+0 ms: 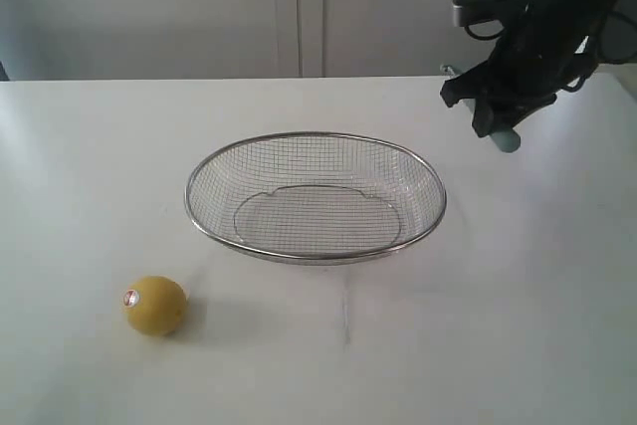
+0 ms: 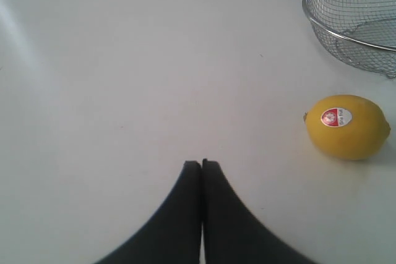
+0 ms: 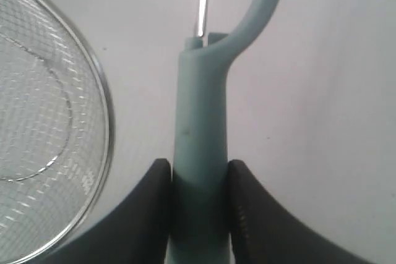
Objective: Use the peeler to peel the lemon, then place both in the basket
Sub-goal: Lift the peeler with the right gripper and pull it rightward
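Observation:
A yellow lemon [image 1: 154,306] with a small red-and-white sticker lies on the white table at the front left, also seen in the left wrist view [image 2: 347,126]. The wire-mesh basket [image 1: 316,138] stands empty at the table's middle. My right gripper [image 1: 495,116] hangs above the table to the right of the basket, shut on the pale blue-grey handle of the peeler [image 3: 199,146]; the handle's end [image 1: 508,140] pokes out below the fingers. My left gripper [image 2: 202,164] is shut and empty, over bare table some way from the lemon. It does not show in the exterior view.
The basket's rim shows in both wrist views [image 2: 337,34] [image 3: 105,115]. A pale wall with a vertical panel seam [image 1: 299,7] runs behind the table's far edge.

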`<action>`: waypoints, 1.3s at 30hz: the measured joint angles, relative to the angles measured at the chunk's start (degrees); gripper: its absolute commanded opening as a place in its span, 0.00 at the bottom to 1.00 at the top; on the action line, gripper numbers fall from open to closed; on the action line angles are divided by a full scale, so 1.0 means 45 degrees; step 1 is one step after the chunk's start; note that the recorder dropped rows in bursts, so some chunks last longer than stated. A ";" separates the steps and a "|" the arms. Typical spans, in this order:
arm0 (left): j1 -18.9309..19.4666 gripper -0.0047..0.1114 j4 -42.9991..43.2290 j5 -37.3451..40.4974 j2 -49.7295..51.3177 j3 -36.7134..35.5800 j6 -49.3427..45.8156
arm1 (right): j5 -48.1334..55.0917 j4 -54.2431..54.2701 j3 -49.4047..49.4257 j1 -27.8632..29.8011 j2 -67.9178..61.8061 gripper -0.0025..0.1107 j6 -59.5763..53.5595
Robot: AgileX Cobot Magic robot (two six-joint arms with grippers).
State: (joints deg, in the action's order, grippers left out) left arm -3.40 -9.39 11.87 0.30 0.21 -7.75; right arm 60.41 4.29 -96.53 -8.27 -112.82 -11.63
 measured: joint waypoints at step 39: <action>0.0000 0.04 0.0000 0.0000 0.0000 0.0000 0.0000 | 0.1121 0.2445 0.3930 0.0000 0.7413 0.02 -0.0024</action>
State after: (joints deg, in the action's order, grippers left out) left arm -3.40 -9.39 11.87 0.30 0.21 -7.75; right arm 65.45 15.29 -78.84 -8.27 -79.46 -11.74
